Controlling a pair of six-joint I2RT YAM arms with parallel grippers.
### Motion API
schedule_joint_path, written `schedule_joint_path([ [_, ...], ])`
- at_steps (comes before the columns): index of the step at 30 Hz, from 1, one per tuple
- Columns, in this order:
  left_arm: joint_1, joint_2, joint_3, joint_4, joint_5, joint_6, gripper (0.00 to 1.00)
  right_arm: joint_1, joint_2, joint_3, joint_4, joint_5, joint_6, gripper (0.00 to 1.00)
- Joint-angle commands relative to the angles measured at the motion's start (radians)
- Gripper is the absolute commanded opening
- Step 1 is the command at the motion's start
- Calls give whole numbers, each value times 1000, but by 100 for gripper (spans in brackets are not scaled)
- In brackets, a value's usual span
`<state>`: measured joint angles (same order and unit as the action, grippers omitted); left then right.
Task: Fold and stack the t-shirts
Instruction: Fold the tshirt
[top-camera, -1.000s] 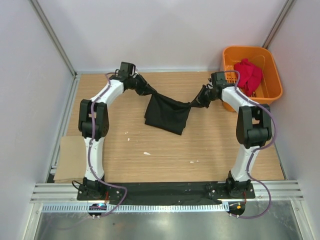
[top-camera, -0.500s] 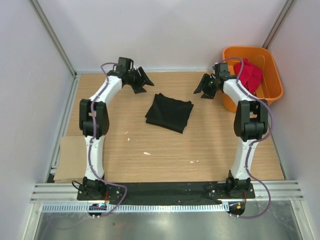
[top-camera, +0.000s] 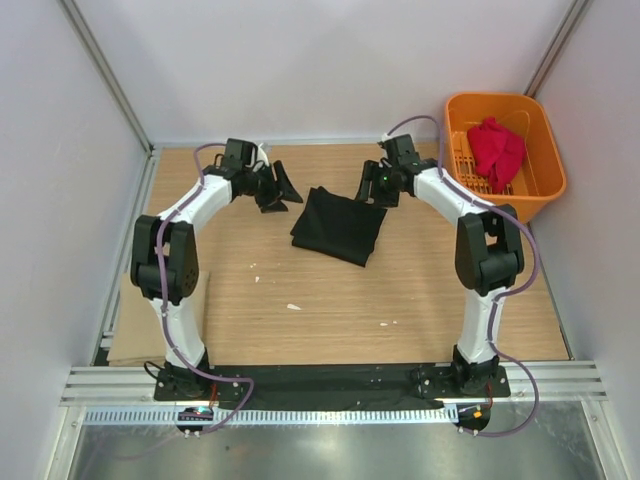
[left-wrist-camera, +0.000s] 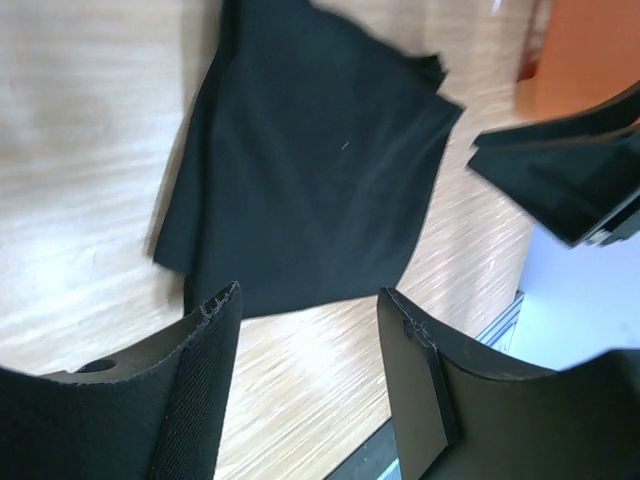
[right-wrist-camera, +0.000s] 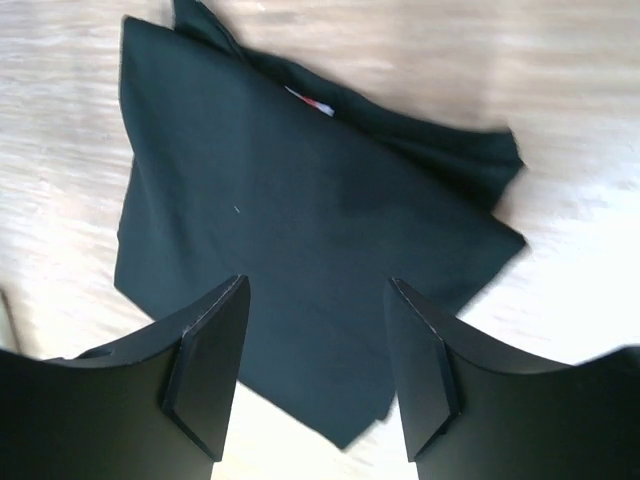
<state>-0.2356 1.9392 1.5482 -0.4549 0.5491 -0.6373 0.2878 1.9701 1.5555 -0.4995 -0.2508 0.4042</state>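
The black t-shirt (top-camera: 338, 225) lies folded into a rough square on the wooden table (top-camera: 300, 290), between the two arms. It fills the middle of the left wrist view (left-wrist-camera: 310, 170) and the right wrist view (right-wrist-camera: 290, 240). My left gripper (top-camera: 280, 188) hovers open just left of the shirt, empty (left-wrist-camera: 308, 300). My right gripper (top-camera: 372, 187) hovers open over the shirt's far right corner, empty (right-wrist-camera: 315, 290). The red t-shirt (top-camera: 497, 150) lies crumpled in the orange basket (top-camera: 535, 190).
The orange basket stands at the far right corner of the table. A tan cardboard sheet (top-camera: 135, 320) lies on the table's near left corner. White walls and metal posts close in the back and sides. Small white specks (top-camera: 293, 306) dot the wood.
Both grippers held the black shirt stretched between them a second ago. They let go, the shirt dropped flat and folded, and the right arm has swung in towards it.
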Motion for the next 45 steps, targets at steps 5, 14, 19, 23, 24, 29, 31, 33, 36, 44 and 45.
schedule_joint_path([
  [5,-24,-54,-71,28,32,34,57,36,50,81,-37,119,19,59],
  [14,-47,-49,-65,21,-44,71,55,132,81,61,-5,75,-25,56],
  [19,-34,-115,-28,-128,-129,153,57,226,119,113,-69,126,-123,56],
  [23,10,-255,-117,-136,-221,94,57,281,131,162,-109,189,-116,49],
  [24,21,-281,-152,-136,-224,84,57,295,141,173,-122,217,-120,47],
  [29,64,-411,-237,-156,-235,54,57,349,191,204,-204,246,-122,43],
  [31,73,-427,-266,-159,-213,54,60,358,193,177,-235,246,-133,42],
  [33,78,-437,-283,-146,-181,63,64,372,156,125,-231,246,-146,41],
  [36,78,-442,-306,-127,-121,79,66,376,64,-27,-188,219,-168,40],
  [44,49,-462,-451,68,-5,30,74,372,-354,-333,-244,280,-202,50],
  [45,36,-460,-465,96,-3,19,75,366,-394,-334,-254,294,-193,55],
])
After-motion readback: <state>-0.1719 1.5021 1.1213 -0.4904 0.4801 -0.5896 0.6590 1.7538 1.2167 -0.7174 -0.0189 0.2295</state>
